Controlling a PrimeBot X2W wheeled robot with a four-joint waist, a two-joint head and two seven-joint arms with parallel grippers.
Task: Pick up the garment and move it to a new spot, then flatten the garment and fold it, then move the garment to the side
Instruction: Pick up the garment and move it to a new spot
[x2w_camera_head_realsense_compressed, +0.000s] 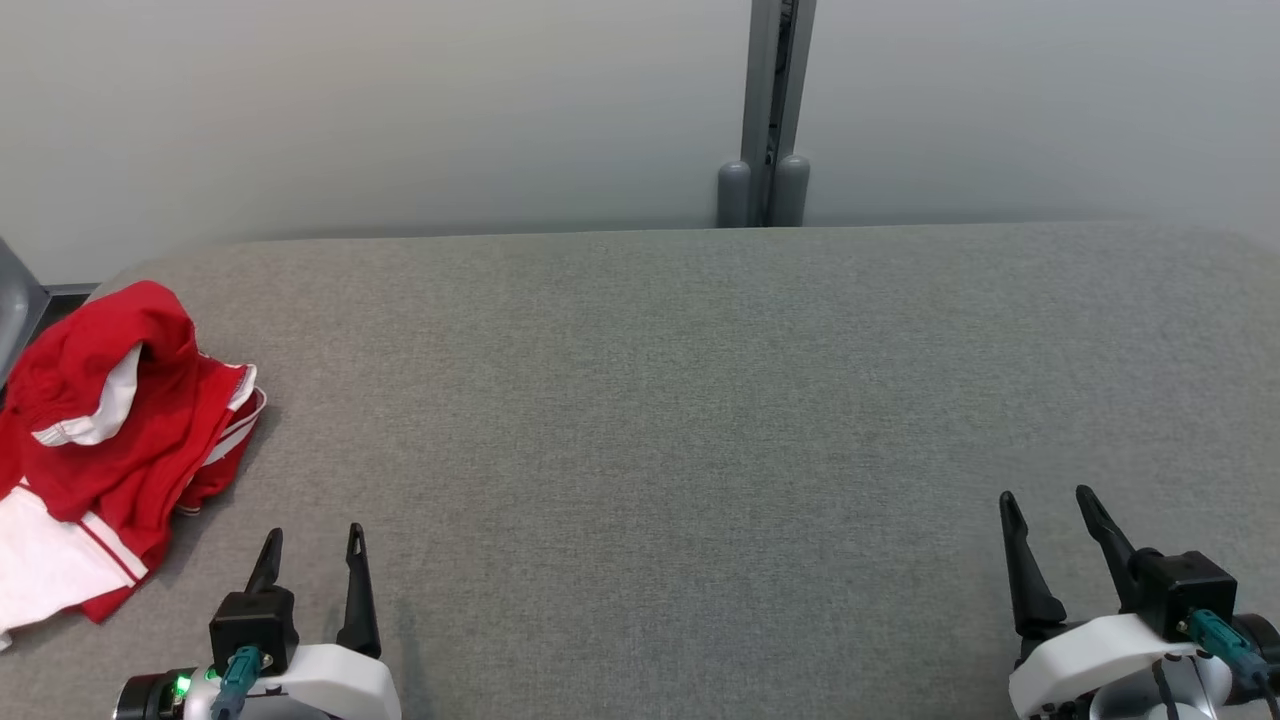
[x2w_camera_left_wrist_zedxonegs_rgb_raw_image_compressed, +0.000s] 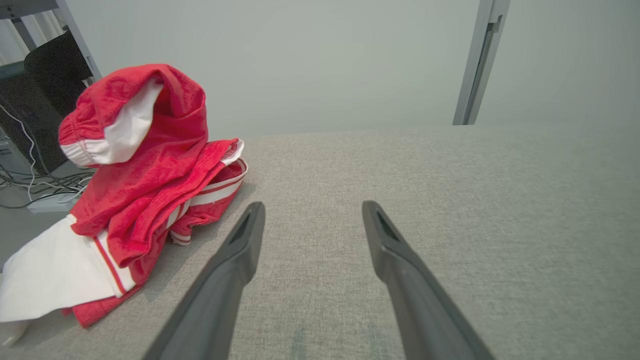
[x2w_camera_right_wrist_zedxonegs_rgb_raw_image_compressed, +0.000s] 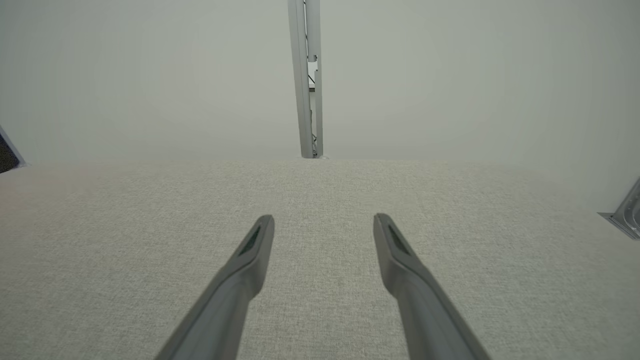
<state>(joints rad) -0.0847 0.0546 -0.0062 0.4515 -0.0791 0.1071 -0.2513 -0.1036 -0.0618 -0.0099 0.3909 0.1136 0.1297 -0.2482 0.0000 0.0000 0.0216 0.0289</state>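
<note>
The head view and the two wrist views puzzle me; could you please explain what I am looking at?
This is a two-armed robot. The wide picture comes from a camera on its head, looking down at a grey fabric-covered table. The other two come from cameras on its wrists, each looking along that arm's two dark fingers. The left hand and the right hand are both open and hold nothing. A crumpled red-and-white garment lies at the table's left end, near the left hand, untouched.
</note>
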